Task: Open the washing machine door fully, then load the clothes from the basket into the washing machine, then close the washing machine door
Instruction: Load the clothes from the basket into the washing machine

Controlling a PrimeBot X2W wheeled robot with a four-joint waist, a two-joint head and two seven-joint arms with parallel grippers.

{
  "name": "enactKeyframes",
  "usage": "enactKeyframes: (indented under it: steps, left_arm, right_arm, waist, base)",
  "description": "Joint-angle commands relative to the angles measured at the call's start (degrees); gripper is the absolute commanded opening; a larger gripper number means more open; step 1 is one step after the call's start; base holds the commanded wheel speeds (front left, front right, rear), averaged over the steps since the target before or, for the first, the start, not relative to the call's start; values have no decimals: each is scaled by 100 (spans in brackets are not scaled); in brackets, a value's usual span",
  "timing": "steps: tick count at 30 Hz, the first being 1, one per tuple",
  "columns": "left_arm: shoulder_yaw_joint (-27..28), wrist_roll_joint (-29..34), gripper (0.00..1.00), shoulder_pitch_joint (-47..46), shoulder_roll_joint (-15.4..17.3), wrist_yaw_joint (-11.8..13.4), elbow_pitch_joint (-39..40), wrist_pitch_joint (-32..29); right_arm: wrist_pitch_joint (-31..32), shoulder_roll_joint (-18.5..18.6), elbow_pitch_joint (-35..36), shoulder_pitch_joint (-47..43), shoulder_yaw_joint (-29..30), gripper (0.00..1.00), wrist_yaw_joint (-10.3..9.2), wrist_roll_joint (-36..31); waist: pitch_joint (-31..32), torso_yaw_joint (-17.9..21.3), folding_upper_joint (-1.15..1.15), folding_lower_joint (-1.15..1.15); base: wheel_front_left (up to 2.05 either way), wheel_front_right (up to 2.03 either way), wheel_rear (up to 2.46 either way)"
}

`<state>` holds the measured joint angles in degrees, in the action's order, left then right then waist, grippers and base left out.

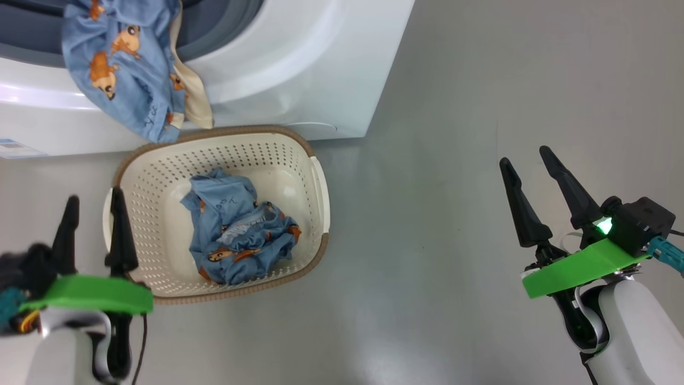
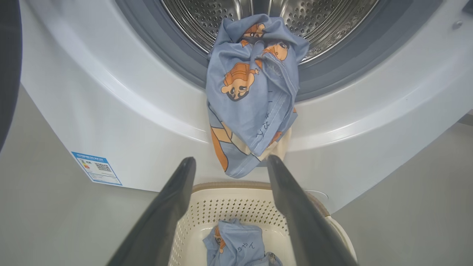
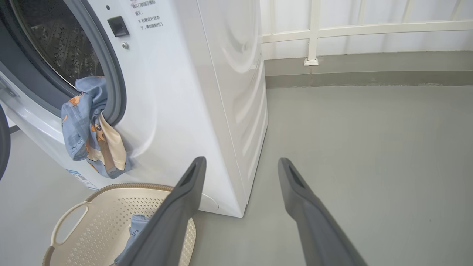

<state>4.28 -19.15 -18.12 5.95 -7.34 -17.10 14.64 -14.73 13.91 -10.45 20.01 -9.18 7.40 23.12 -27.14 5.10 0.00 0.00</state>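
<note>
- The clothes [image 1: 238,232] in the basket [image 1: 160,176] look soft, light, floppy.
- Pinch their top bump, at 3 o'clock from the left gripper [image 1: 94,195].
- It and the right gripper [image 1: 525,155] are spread, empty.

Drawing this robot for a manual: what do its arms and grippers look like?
Left gripper and right gripper alike: two long tapering black fingers, a bright green wrist plate, a pale white forearm. The right adds a black box with a lit green light and teal connector; the left, a dark cable.

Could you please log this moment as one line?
washer open; garment hanging over its rim; second garment in basket; left tool, right tool open
</note>
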Motion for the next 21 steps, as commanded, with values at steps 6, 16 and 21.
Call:
enactKeyframes:
  steps: [6,16,21]
  left_arm:
    - [-158,-149,100,-744,374,-14,-648,36]
    - [-586,-286,100,-1897,493,-14,-1828,36]
    - [-760,-358,100,-2361,621,-14,-2362,36]
  right_arm:
    - [-27,-52,174,134,-144,100,9,-55]
    - [-27,-126,208,345,-189,100,9,-69]
    - [-27,-173,214,422,-253,100,9,-72]
  waist:
    - [-265,123,0,0]
    - [-593,307,0,0]
    - [-715,427,0,0]
  base:
    - [0,0,0]
    - [0,0,0]
    - [0,0,0]
